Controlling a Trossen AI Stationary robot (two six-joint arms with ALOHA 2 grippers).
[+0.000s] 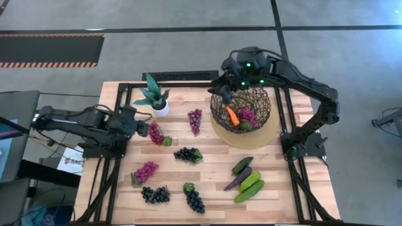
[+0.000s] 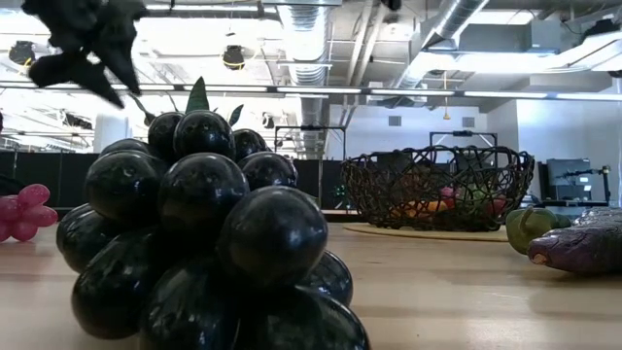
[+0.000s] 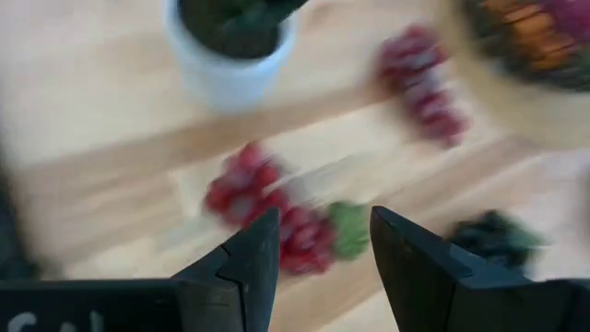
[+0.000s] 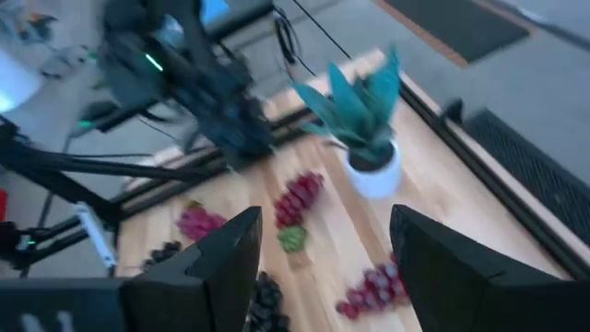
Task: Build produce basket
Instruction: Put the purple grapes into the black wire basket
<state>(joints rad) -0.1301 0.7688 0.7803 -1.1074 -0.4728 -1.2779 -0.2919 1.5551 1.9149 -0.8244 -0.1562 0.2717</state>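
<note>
The dark wire basket (image 1: 240, 108) (image 2: 437, 185) stands on a tan round disc (image 1: 251, 137) and holds an orange carrot (image 1: 232, 115), a magenta grape bunch (image 1: 249, 115) and something green. My right gripper (image 1: 223, 93) (image 4: 323, 249) hovers open over the basket's far-left rim and holds nothing. My left gripper (image 1: 141, 125) (image 3: 318, 244) is open, above and just left of a red-magenta grape bunch (image 1: 156, 134) (image 3: 267, 207) that lies on the table. Its fingers are clear of the bunch.
A potted green plant (image 1: 154, 97) stands near the far edge. Loose on the table lie a purple bunch (image 1: 195, 119), black bunches (image 1: 187, 154) (image 1: 155, 194) (image 1: 193, 199), a magenta bunch (image 1: 146, 171), cucumbers (image 1: 250, 187) (image 1: 242, 165) and an eggplant (image 1: 237, 179).
</note>
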